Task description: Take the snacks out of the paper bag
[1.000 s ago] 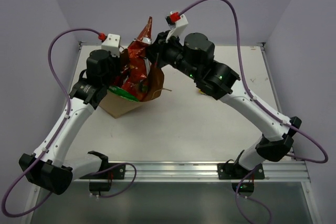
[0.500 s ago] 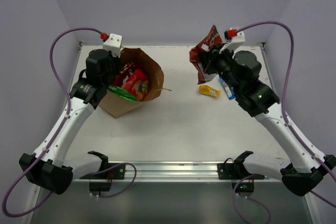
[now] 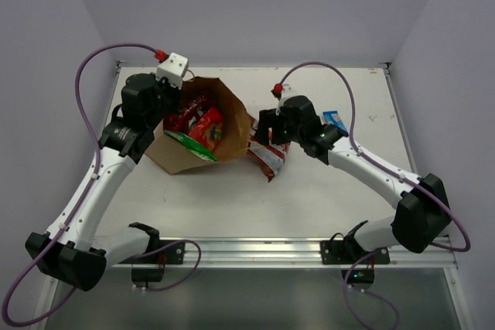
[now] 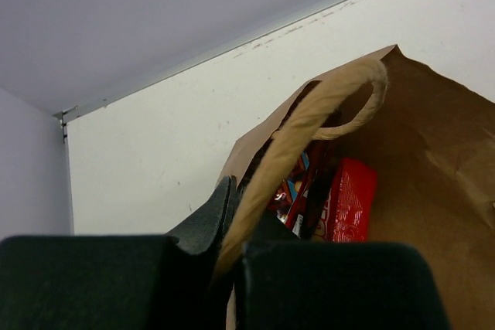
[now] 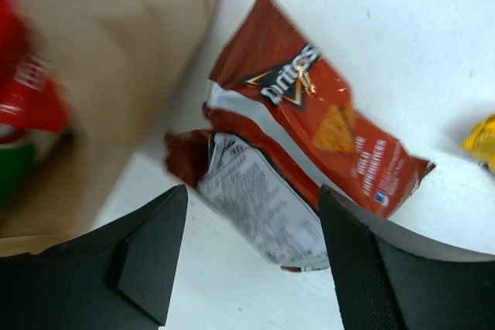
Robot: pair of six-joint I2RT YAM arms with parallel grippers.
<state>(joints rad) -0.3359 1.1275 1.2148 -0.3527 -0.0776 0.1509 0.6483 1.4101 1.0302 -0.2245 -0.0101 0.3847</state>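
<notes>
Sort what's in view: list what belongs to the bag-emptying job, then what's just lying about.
Job: paper bag, its handle pinched by the left gripper; Doritos bag under the open right gripper; red packet and green chip bag inside; blue bar.
Lying about: small yellow packet, origin unclear; purple cables.

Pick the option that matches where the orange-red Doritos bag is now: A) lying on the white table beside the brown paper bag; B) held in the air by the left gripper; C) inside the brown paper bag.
A: the orange-red Doritos bag lies on the white table beside the brown paper bag, under the open right gripper.
</notes>
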